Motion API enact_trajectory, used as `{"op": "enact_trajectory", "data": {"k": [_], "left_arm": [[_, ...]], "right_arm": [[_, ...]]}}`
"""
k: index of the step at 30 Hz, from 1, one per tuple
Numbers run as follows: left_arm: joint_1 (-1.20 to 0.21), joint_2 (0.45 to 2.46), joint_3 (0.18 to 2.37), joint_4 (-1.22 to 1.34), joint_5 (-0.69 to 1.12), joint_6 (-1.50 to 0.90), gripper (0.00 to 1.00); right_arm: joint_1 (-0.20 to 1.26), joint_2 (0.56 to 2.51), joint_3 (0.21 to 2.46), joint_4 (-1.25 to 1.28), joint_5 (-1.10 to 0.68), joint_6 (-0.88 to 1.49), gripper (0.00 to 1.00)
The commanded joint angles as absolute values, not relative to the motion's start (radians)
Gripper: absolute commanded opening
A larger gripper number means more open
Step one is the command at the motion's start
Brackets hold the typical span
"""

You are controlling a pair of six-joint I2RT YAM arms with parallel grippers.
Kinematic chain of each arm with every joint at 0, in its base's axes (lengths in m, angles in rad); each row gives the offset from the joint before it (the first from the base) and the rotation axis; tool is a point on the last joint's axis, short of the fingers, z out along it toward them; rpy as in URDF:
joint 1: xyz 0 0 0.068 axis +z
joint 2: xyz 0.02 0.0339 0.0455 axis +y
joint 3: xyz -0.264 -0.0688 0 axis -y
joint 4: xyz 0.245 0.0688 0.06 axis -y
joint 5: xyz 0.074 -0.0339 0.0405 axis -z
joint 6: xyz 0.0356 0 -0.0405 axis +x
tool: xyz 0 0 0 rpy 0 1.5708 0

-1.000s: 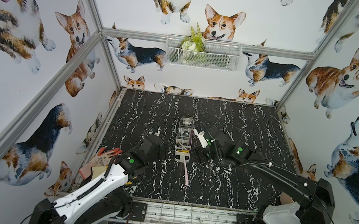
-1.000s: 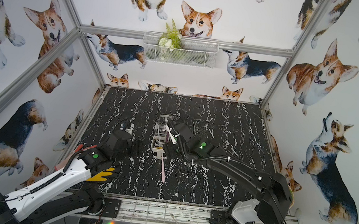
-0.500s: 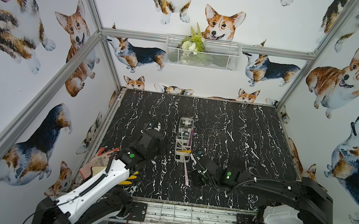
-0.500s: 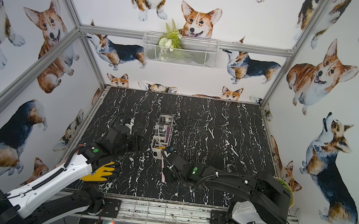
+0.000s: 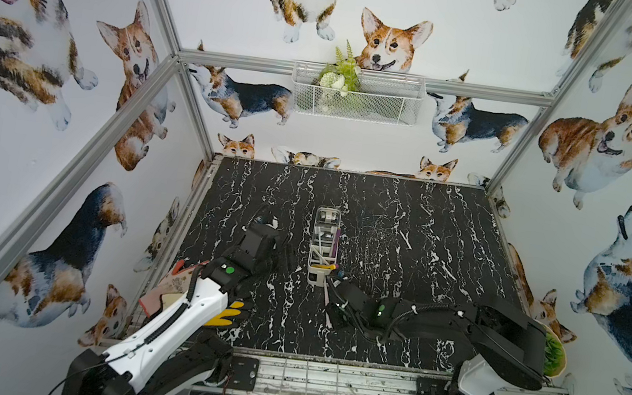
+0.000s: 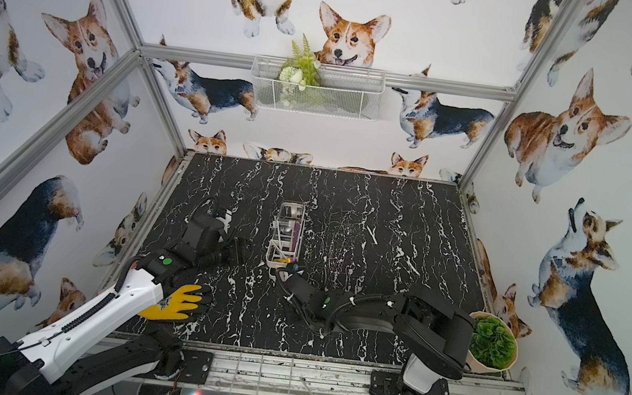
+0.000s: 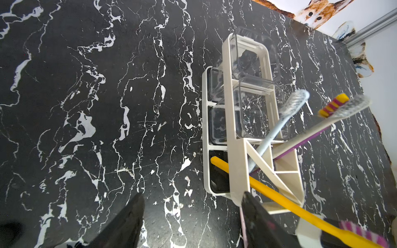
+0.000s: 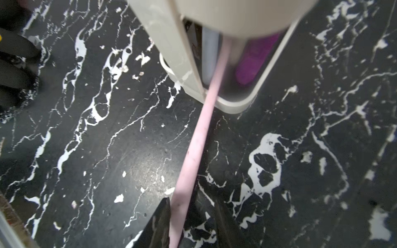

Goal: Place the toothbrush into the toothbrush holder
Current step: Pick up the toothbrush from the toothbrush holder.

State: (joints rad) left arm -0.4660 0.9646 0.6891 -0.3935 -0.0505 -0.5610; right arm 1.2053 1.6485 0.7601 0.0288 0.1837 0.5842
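Thin pink toothbrush [image 8: 193, 150] lies flat between the part-open jaws of the right gripper [image 8: 182, 194], not yet pinched, its far end against the toothbrush holder [image 8: 171, 43]. Likely light, stiff, slippery: grip mid-handle. The left gripper [image 7: 192, 194] gapes empty.

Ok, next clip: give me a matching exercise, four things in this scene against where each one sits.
Things
1. pink toothbrush
2. yellow toothbrush
3. yellow glove
4. potted plant

Places
A. partly under the left arm, at the near left of the table
B. flat on the table, between the fingers of the right tool
C. at the near right corner, beside the right arm
D. slanting through the near end of the holder

Pairs: 1-B; 2-D; 3-A; 4-C
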Motion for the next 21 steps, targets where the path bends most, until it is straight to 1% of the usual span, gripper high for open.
{"op": "enact_trajectory", "data": {"k": [1,5,9,13,21], "left_arm": [[-0.453,0.972,0.690,-0.399,-0.018,-0.568,0.73],[-0.443,0.979,0.693,-0.401,-0.007,-0.569,0.73],[-0.440,0.983,0.702,-0.409,-0.002,-0.567,0.73],[-0.439,0.993,0.711,-0.411,0.001,-0.563,0.73],[-0.439,1.030,0.732,-0.392,0.030,-0.566,0.73]], "right_arm": [[1.217,1.673,0.763,0.075,0.224,0.602,0.29],[1.225,1.691,0.756,0.103,0.250,0.600,0.18],[1.229,1.669,0.712,0.188,0.293,0.597,0.12],[1.229,1.641,0.679,0.259,0.328,0.568,0.10],[1.229,1.612,0.656,0.365,0.380,0.484,0.08]]}}
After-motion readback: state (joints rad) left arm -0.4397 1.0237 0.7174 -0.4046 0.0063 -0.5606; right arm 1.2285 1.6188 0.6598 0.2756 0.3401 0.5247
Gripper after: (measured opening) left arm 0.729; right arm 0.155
